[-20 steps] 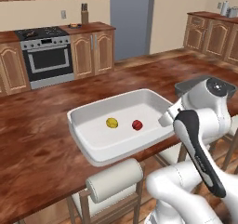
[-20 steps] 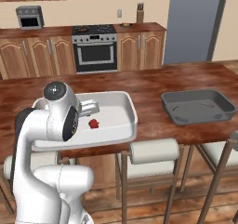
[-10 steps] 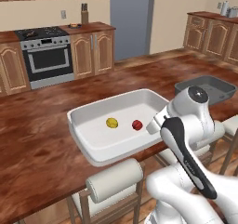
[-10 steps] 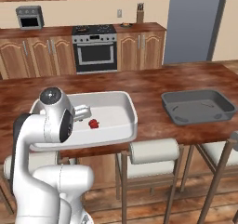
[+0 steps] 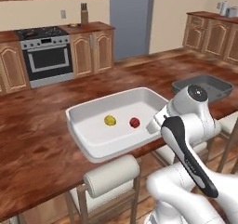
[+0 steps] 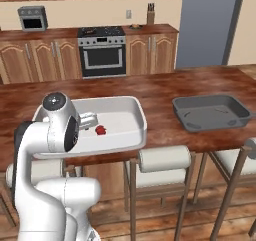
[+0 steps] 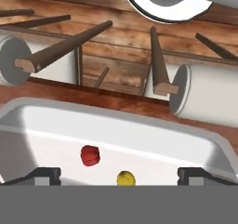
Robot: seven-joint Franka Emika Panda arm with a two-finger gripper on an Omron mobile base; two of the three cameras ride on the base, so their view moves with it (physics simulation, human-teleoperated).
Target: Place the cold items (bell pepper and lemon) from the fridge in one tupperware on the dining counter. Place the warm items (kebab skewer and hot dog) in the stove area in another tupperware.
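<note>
Red bell pepper (image 5: 135, 122) and small yellow lemon (image 5: 110, 121) lay apart inside the white rectangular tupperware (image 5: 88, 141) on the brown wooden worktop (image 5: 37, 144) — the cold pair apparently delivered. Above its near edge, the end effector (image 7: 119, 175) was wide open and empty; a dark grey tupperware (image 6: 212, 116) waited nearby, presumably for warm food.

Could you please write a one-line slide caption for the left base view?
Lemon and bell pepper lie in the white tupperware; grey tupperware sits empty.
</note>
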